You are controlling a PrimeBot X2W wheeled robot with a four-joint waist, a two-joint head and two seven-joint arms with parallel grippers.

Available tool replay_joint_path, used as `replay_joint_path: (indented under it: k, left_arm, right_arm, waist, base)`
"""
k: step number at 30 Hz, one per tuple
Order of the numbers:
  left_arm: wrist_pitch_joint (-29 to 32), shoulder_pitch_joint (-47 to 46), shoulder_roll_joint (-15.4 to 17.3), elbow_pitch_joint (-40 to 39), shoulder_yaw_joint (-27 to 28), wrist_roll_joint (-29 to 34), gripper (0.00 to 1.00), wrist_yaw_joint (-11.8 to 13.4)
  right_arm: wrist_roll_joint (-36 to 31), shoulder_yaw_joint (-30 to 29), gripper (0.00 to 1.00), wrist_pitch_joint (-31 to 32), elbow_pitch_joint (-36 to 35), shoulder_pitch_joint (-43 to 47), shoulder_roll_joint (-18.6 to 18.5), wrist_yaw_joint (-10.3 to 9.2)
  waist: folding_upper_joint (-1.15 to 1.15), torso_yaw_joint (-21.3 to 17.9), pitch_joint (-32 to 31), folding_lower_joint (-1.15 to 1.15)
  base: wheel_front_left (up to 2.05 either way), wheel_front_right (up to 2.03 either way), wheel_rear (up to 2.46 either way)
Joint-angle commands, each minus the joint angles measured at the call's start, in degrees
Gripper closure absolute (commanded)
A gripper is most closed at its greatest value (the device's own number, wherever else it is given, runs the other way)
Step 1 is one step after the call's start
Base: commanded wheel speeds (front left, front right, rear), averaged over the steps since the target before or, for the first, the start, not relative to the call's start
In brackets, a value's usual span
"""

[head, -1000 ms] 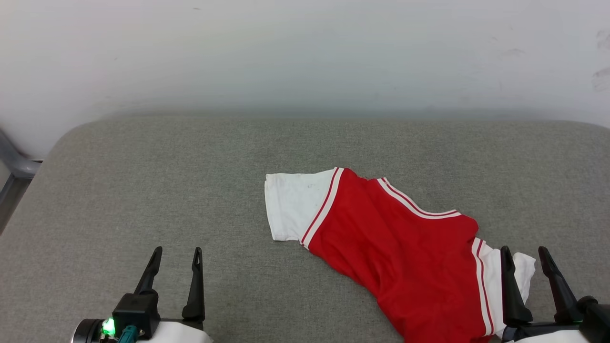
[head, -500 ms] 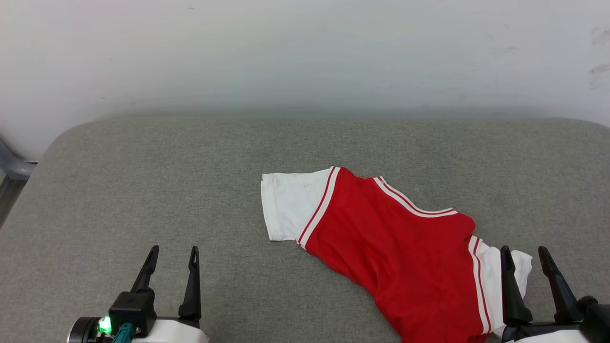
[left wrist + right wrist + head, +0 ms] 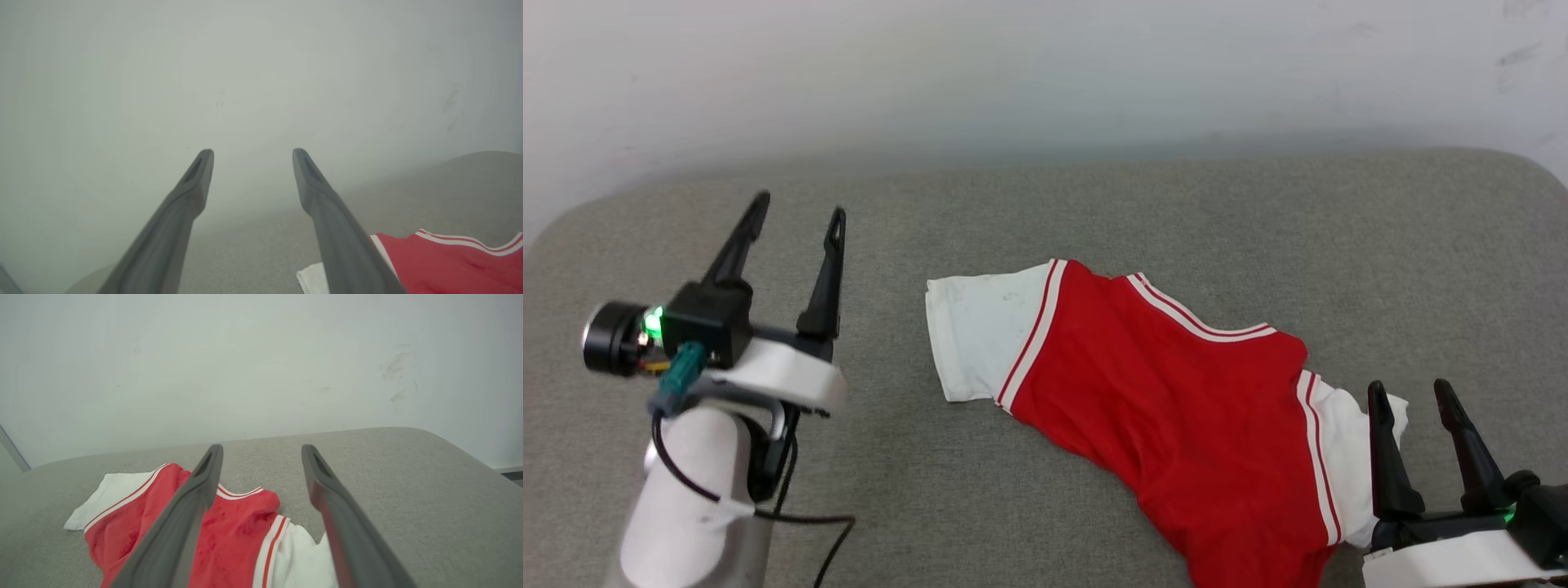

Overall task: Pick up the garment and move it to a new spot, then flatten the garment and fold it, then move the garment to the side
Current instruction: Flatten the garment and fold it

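My left claw [image 3: 800, 204] and right claw [image 3: 1409, 384] are apart and empty; the shirt [image 3: 1160, 392] lies rumpled on the bench [image 3: 1094, 204], not picked up yet

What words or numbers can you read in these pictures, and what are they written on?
None: there are no words or numbers to read here.
The red jersey T-shirt shows plain red cloth, white sleeves and striped trim, with no print on the side facing up.
The wall has dark scuffs, not letters.
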Motion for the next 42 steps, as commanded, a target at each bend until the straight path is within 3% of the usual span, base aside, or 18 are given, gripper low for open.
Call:
replay_joint_path:
  k: [1,7,14,22,28,33,37,41,42]
  left_arm:
    - [-0.15,-4.26,1.39,1.80,-1.34,-0.36,0.00,-0.27]
    - [0.35,-15.30,4.94,8.42,-6.73,-2.65,0.00,-0.49]
    - [8.46,-28.55,10.97,16.47,-19.71,-11.53,0.00,-0.50]
    - [32.80,-38.50,17.32,22.67,-37.28,-28.02,0.00,-0.51]
    - [47.13,-42.30,22.21,23.98,-46.48,-37.54,0.00,-0.50]
    - [53.43,-43.22,24.04,24.67,-50.67,-43.18,0.00,-0.51]
    - [56.59,-40.58,23.65,25.60,-54.64,-46.55,0.00,-0.53]
    - [55.51,-38.75,22.56,25.82,-57.52,-48.79,0.00,-0.61]
    - [55.05,-38.58,22.42,25.61,-58.54,-48.97,0.04,-0.68]
  right_arm:
    - [-0.38,0.05,0.00,-0.14,-0.43,-1.41,0.09,-0.04]
    - [-0.07,0.01,0.00,-0.14,-0.94,-3.30,0.10,-0.04]
    - [0.64,0.28,0.00,-0.14,-1.51,-5.41,0.10,-0.04]
    - [1.41,0.43,0.00,-0.14,-1.94,-7.33,0.10,-0.04]
    - [1.84,0.43,0.00,-0.14,-2.19,-8.42,0.10,-0.04]
    - [2.22,0.54,0.00,-0.14,-2.36,-9.36,0.10,-0.04]
    - [2.43,0.52,0.00,-0.14,-2.35,-9.33,0.10,-0.04]
    - [2.04,0.51,0.00,-0.14,-2.09,-9.62,0.10,-0.04]
    - [1.88,0.47,0.00,-0.14,-2.04,-9.72,0.10,-0.04]
  waist:
    - [0.00,-1.95,2.63,0.00]
    - [0.00,-3.86,6.03,0.00]
    - [0.00,-6.20,10.00,0.00]
    - [0.00,-8.45,13.85,0.00]
    - [0.00,-9.80,16.33,0.00]
    - [0.00,-10.52,18.04,0.00]
    - [0.00,-10.59,18.59,0.00]
    - [0.00,-10.16,18.71,0.00]
    - [0.00,-10.01,18.61,0.00]
  base:
    - [0.00,0.00,0.00]
    - [0.00,0.00,0.00]
    - [0.00,0.00,0.00]
    - [0.00,0.00,0.00]
    - [0.00,0.00,0.00]
    - [0.00,0.00,0.00]
    - [0.00,0.00,0.00]
    - [0.00,0.00,0.00]
    - [0.00,0.00,0.00]
